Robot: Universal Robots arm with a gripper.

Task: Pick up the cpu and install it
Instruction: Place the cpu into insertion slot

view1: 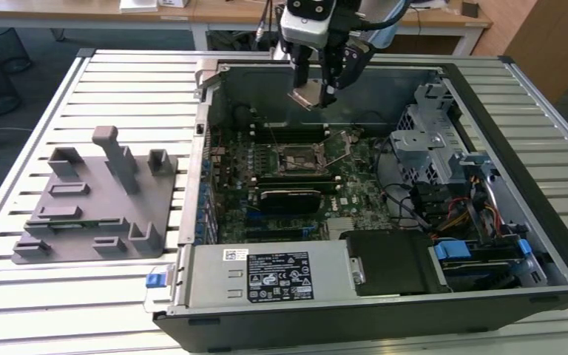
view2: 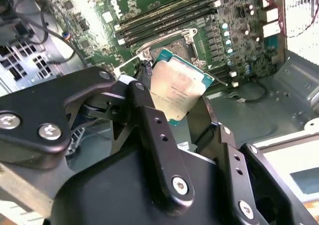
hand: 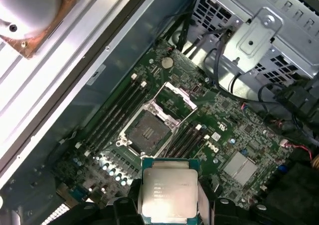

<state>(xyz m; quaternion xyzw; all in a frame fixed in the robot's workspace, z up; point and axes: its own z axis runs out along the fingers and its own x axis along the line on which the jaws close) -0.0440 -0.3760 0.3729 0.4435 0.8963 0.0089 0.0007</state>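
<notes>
My gripper hangs over the back part of the open computer case, shut on the cpu, a flat square chip with a silver top. In both wrist views the cpu sits face-on between the black fingers, held by two opposite sides. The green motherboard's socket lies below it, with its metal load plate swung up and its dark contact field bare. The chip is well above the board and touches nothing else.
The case's walls surround the board. A metal drive cage and cable bundles fill the exterior view's right. A power supply sits at the front. A grey fixture block stands on the slatted table.
</notes>
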